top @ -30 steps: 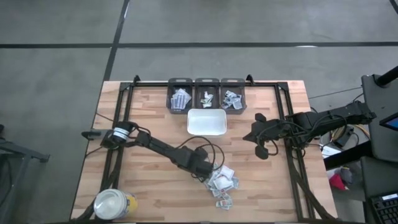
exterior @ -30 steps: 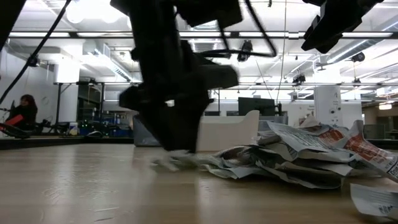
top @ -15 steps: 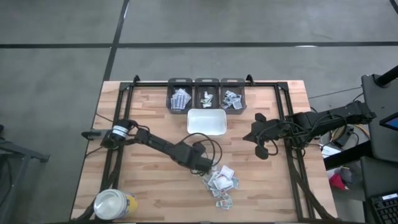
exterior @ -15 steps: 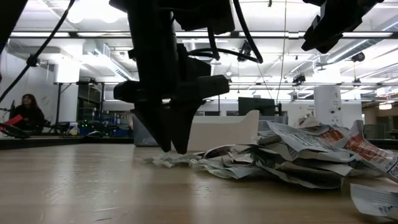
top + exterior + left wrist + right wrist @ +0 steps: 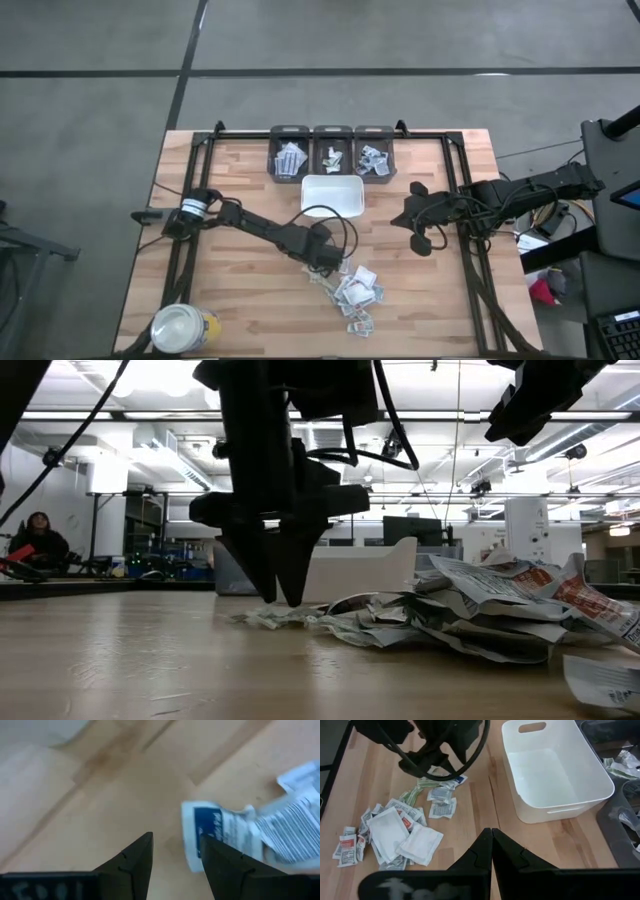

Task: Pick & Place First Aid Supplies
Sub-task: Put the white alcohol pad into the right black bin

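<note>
The first aid supplies lie as a loose pile of small paper packets [image 5: 355, 290] on the wooden table, right of centre and toward the near edge; the pile [image 5: 480, 615] also shows in the low view. My left gripper [image 5: 325, 262] points steeply down just above the pile's far left edge. It is open, with bare wood between its fingers [image 5: 172, 865]. A white packet with blue print [image 5: 220, 827] lies beside one finger. My right gripper [image 5: 491, 834] is shut and hangs in the air right of the white tray [image 5: 333, 178], holding nothing.
Three dark bins [image 5: 332, 157] holding packets stand in a row at the far edge, behind the tray. A white-lidded yellow jar [image 5: 183, 328] sits at the near left corner. A black frame [image 5: 190, 200] runs along the table's sides. A person [image 5: 35, 540] sits far off in the room.
My left gripper has risen from the table at the pile's edge and drawn a little toward the far left, its fingertips now clear of the packets. The pile stays where it was.
</note>
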Action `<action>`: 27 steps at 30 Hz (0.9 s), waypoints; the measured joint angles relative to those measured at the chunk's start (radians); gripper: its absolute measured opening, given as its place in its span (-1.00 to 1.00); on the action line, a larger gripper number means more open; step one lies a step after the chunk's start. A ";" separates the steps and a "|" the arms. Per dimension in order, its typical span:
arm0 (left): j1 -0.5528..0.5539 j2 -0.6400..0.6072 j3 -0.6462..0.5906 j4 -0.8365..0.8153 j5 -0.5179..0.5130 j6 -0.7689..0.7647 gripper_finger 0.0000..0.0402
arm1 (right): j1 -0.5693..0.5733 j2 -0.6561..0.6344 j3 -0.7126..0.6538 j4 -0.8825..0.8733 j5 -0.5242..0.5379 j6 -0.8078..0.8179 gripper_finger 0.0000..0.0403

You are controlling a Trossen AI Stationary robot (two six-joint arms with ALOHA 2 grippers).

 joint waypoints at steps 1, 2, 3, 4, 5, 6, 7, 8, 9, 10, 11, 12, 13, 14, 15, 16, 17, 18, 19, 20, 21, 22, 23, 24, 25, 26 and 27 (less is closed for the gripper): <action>-0.007 0.000 0.000 0.003 0.005 -0.001 -0.16 | 0.000 0.000 0.000 0.000 0.000 0.000 -0.96; -0.015 0.000 0.000 0.008 0.014 -0.001 -0.16 | 0.000 0.000 0.000 0.000 0.000 0.000 -0.96; -0.024 0.000 0.000 0.013 0.017 -0.001 -0.16 | 0.000 0.000 0.000 0.000 0.000 0.000 -0.96; -0.031 0.000 0.000 0.020 0.016 -0.002 -0.16 | 0.000 0.000 0.000 0.000 0.000 0.000 -0.96; -0.037 0.000 -0.001 0.024 0.011 -0.005 -0.16 | 0.000 0.000 0.000 0.000 0.000 0.000 -0.96; -0.039 0.000 -0.006 0.027 0.001 -0.008 -0.16 | 0.000 0.000 0.000 0.000 0.000 0.000 -0.96; -0.039 0.000 -0.013 0.025 -0.004 -0.009 -0.16 | 0.000 0.000 0.000 0.000 0.000 0.000 -0.96; -0.037 0.000 -0.020 0.021 -0.005 -0.010 -0.16 | 0.000 0.000 0.000 0.000 0.000 0.000 -0.96; -0.033 0.000 -0.028 0.026 -0.004 -0.013 -0.16 | 0.000 0.000 0.000 0.000 0.000 0.000 -0.96; -0.031 0.000 -0.035 0.031 -0.002 -0.019 -0.16 | 0.000 0.000 0.000 0.000 0.000 0.000 -0.96; -0.030 0.000 -0.044 0.031 -0.005 -0.025 -0.16 | 0.000 0.000 0.000 0.000 0.000 0.000 -0.96; -0.028 -0.001 -0.050 0.033 -0.005 -0.029 -0.16 | 0.000 0.000 0.000 0.000 0.000 0.000 -0.96; -0.026 -0.002 -0.055 0.036 -0.005 -0.032 -0.16 | 0.000 0.000 0.000 0.000 0.000 0.000 -0.96; -0.024 -0.003 -0.058 0.039 -0.003 -0.035 -0.16 | 0.000 0.000 0.000 0.000 0.000 0.000 -0.96; -0.022 -0.003 -0.058 0.039 0.001 -0.035 -0.16 | 0.000 0.000 0.000 0.001 0.000 0.000 -0.96; -0.021 -0.003 -0.058 0.039 0.009 -0.036 -0.16 | 0.000 0.000 0.000 0.000 0.000 0.000 -0.96; -0.020 -0.003 -0.058 0.039 0.015 -0.037 -0.16 | 0.000 0.000 0.000 0.000 0.000 0.000 -0.96; -0.020 -0.003 -0.059 0.038 0.018 -0.044 -0.16 | 0.000 0.000 0.000 0.000 0.000 0.000 -0.96; -0.020 -0.003 -0.059 0.037 0.018 -0.054 -0.16 | 0.000 0.000 0.000 0.000 0.000 0.000 -0.96; -0.020 -0.003 -0.060 0.036 0.016 -0.066 -0.16 | 0.000 0.000 0.000 0.000 0.000 0.000 -0.96; -0.021 -0.003 -0.060 0.035 0.013 -0.080 -0.16 | 0.000 0.000 0.000 0.000 0.000 0.000 -0.96; -0.021 -0.003 -0.061 0.034 0.011 -0.096 -0.16 | 0.000 0.000 0.000 0.000 0.000 0.000 -0.96; -0.022 -0.005 -0.061 0.034 0.010 -0.108 -0.16 | 0.000 0.000 0.000 0.000 0.000 0.000 -0.96; -0.021 -0.006 -0.061 0.034 0.009 -0.115 -0.16 | 0.000 0.000 0.000 0.000 0.000 0.000 -0.96; -0.021 -0.007 -0.061 0.033 0.009 -0.119 -0.16 | 0.000 0.000 0.000 0.000 0.000 0.000 -0.96; -0.019 -0.009 -0.062 0.033 0.008 -0.126 -0.16 | 0.000 0.000 0.000 0.000 0.000 0.000 -0.96; -0.016 -0.011 -0.063 0.029 0.006 -0.136 -0.16 | 0.000 0.000 0.000 0.000 0.000 0.000 -0.96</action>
